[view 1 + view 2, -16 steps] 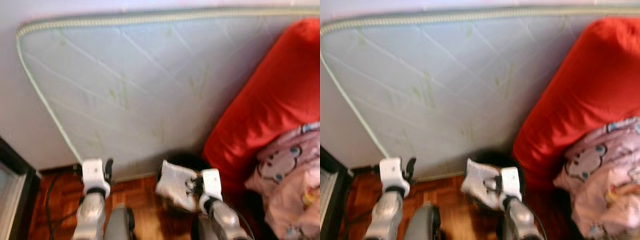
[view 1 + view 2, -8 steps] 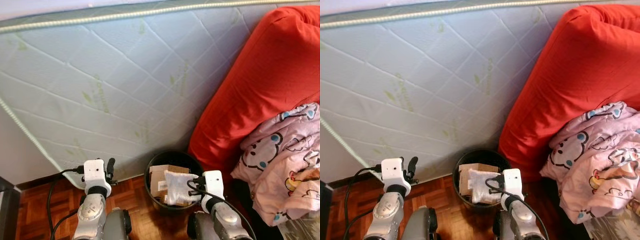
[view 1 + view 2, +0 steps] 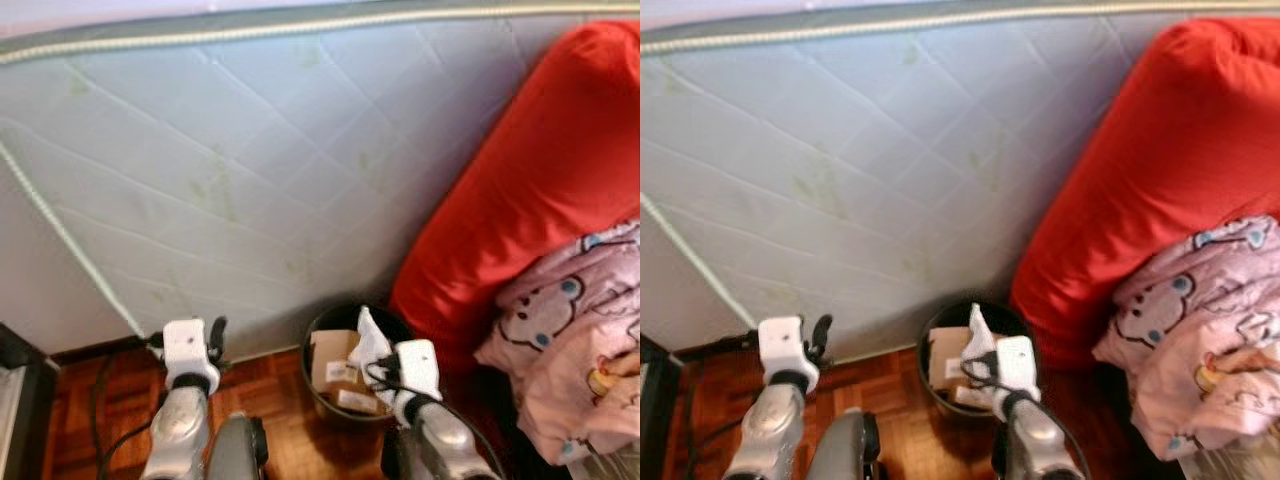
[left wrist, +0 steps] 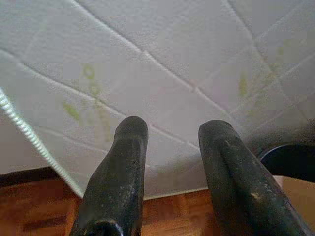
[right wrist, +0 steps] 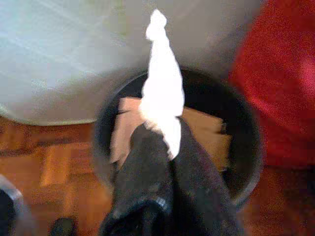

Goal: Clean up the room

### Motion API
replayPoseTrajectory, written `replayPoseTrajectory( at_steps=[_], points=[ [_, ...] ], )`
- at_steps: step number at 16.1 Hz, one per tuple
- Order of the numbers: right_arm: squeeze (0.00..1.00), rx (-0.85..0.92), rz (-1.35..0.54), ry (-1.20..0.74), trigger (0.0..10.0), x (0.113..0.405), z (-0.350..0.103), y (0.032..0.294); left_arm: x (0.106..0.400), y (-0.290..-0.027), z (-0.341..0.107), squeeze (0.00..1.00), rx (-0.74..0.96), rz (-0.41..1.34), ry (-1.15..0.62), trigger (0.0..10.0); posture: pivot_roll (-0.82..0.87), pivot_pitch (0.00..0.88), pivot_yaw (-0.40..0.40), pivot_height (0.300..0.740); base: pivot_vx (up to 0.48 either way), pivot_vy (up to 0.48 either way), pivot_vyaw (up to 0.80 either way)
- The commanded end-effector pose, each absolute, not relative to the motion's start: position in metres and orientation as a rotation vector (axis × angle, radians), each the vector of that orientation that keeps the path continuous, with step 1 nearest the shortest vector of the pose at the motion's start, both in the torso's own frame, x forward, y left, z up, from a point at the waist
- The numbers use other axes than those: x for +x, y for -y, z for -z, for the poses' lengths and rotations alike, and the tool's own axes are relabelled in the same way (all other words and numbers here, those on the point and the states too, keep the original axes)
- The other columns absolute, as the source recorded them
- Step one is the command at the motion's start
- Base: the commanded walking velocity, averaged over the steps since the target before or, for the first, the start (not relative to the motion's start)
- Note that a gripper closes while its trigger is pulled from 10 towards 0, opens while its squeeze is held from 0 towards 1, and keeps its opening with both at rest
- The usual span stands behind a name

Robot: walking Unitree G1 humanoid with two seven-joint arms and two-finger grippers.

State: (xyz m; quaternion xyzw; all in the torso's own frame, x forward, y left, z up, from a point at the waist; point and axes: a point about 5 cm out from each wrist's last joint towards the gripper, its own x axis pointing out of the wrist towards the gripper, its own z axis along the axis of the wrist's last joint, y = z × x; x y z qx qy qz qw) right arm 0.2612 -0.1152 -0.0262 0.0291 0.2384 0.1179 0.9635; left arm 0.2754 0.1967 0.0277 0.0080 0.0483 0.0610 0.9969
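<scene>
Since half a second ago, the white wad in the right pincer has changed from a broad bundle lying over the bin mouth to a narrow twisted strip standing up from the fingertips; the head camera has also shifted, so the mattress and cushion sit differently in the picture without having moved themselves.

Left to right:

1. Left pincer (image 4: 167, 162): hangs idle over the wooden floor (image 3: 285, 440), fingers spread with a clear gap, holding nothing. It faces the mattress (image 3: 250, 170) leaning against the wall.

2. Bin (image 5: 248, 147): a round black bin stands on the floor at the foot of the mattress, just beside the red cushion (image 3: 530, 200). It holds flattened brown cardboard (image 5: 125, 128) across its inside.

3. Right pincer (image 5: 170, 147): fingers pressed together, pinching the lower end of the white wad (image 5: 161, 93). This is the nearer arm to the bin.

4. Key relation: the wad's long axis runs straight out from the fingertips, and in the right wrist view it lies over the bin opening, with the cardboard below it. Judged from this, opening the fingers should drop it in, provided the tip clears the far rim.

5. Pink printed blanket (image 3: 570, 340): heaped against the cushion, apart from the bin.
</scene>
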Motion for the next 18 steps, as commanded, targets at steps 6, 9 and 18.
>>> replayPoseTrajectory(
  at_steps=[6, 9, 18],
  points=[
    [0.0, 0.06, -0.213, -0.525, 10.0, 0.2563, 0.0323, 0.1244, 0.2747, -0.193, -0.0255, 0.0, 0.001, -0.111, -0.099, 10.0, -0.06, 0.095, -0.047, 0.618, 0.122, 0.0, 0.0],
    [0.0, 0.057, -0.221, -0.529, 10.0, 0.256, 0.0326, 0.1234, 0.2747, -0.1933, -0.0254, 0.0, 0.004, -0.111, -0.099, 10.0, -0.06, 0.096, -0.047, 0.618, 0.298, 0.0, 0.0],
    [0.0, 0.033, -0.24, -0.538, 10.0, 0.2548, 0.0338, 0.1211, 0.275, -0.1926, -0.0253, 0.0, 0.002, -0.111, -0.095, 10.0, -0.06, 0.098, -0.049, 0.618, 0.267, 0.0, 0.0]
  ],
)
